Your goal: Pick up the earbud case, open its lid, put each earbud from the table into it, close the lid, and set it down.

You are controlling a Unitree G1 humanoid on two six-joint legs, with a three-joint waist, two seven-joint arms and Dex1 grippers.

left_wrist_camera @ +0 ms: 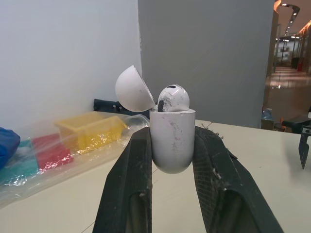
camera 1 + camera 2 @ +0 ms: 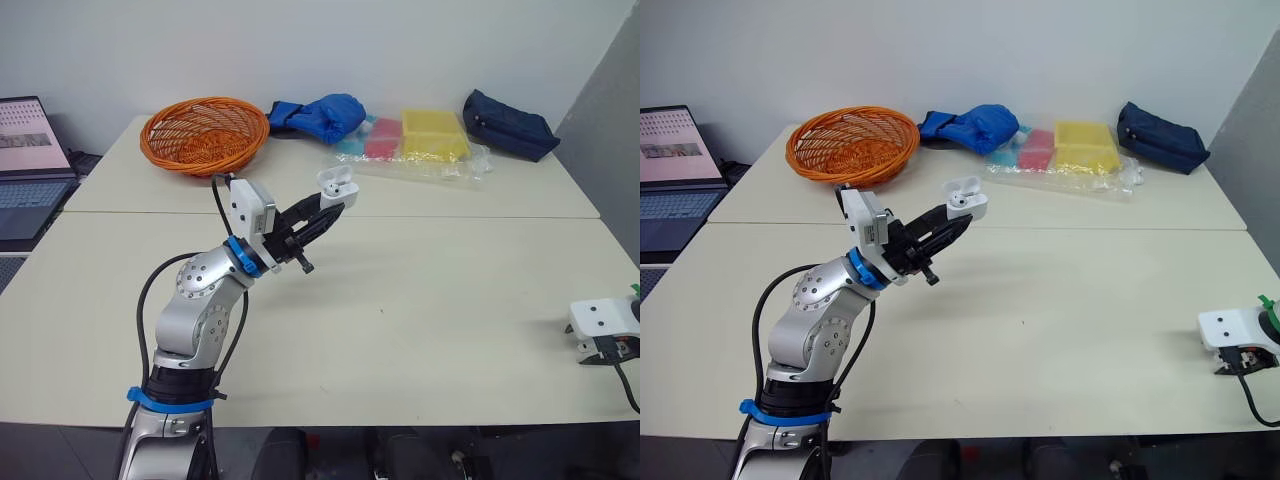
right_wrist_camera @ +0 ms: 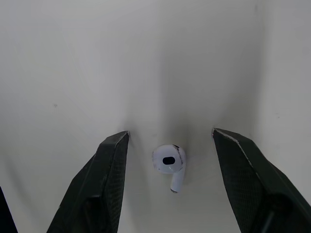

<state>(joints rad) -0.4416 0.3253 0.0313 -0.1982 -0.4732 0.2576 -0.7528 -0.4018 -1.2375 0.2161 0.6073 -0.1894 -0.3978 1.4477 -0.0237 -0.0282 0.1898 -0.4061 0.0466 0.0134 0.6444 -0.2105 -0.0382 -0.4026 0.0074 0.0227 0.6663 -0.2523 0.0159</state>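
Observation:
My left gripper (image 2: 335, 200) is raised above the table's middle, shut on the white earbud case (image 1: 171, 138). The case (image 2: 337, 186) has its lid (image 1: 133, 90) swung open, and one white earbud (image 1: 173, 98) sits in it, its head poking out of the top. At the table's right edge my right gripper (image 3: 170, 141) hangs open just over the tabletop. A second white earbud (image 3: 170, 163) lies on the table between its two fingers (image 3: 109, 179), touching neither. Of the right arm, the eye views show the white wrist housing (image 2: 603, 322).
At the back of the table (image 2: 420, 330) stand an orange wicker basket (image 2: 205, 133), a blue cloth bundle (image 2: 320, 115), a clear bag with yellow, red and teal packs (image 2: 420, 140) and a dark blue pouch (image 2: 508, 123). A laptop (image 2: 30, 165) sits off to the left.

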